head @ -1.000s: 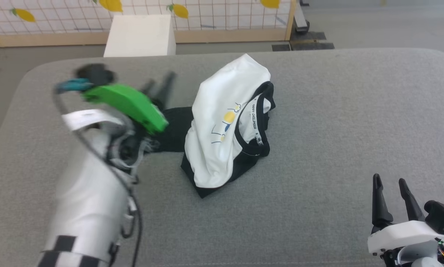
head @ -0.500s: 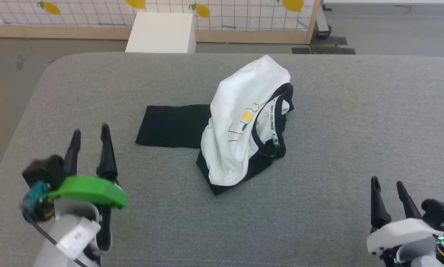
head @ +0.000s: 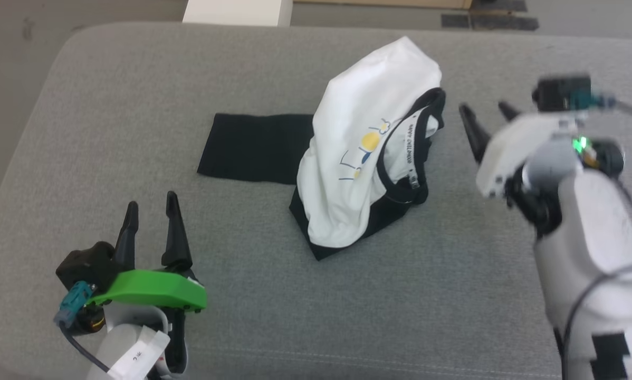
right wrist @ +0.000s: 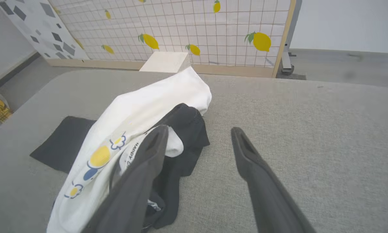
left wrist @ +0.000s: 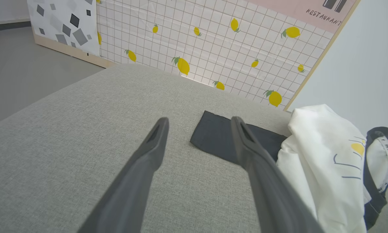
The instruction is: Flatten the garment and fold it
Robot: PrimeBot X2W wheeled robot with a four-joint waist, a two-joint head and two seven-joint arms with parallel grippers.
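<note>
While both pincers stand spread wide and hold nothing, the garment [head: 347, 132] sits crumpled near the middle of the grey cushion [head: 136, 79].

Head view:
- The white body is heaped, its long axis running from far right to near left.
- One black sleeve [head: 252, 148] lies flat, pointing to the robot's left.
- The collar opening with its neck tape [head: 409, 150] faces the robot's right.
- The left gripper [head: 152, 203] is over bare cushion, well apart from the cloth.
- The right gripper [head: 484, 108] is just beside the collar side; contact cannot be told.

Left wrist view adds a lemon-print grid panel [left wrist: 213, 42] behind the cushion. Right wrist view adds a white box [right wrist: 164, 61] beyond the far edge; one finger there overlaps the collar.
</note>
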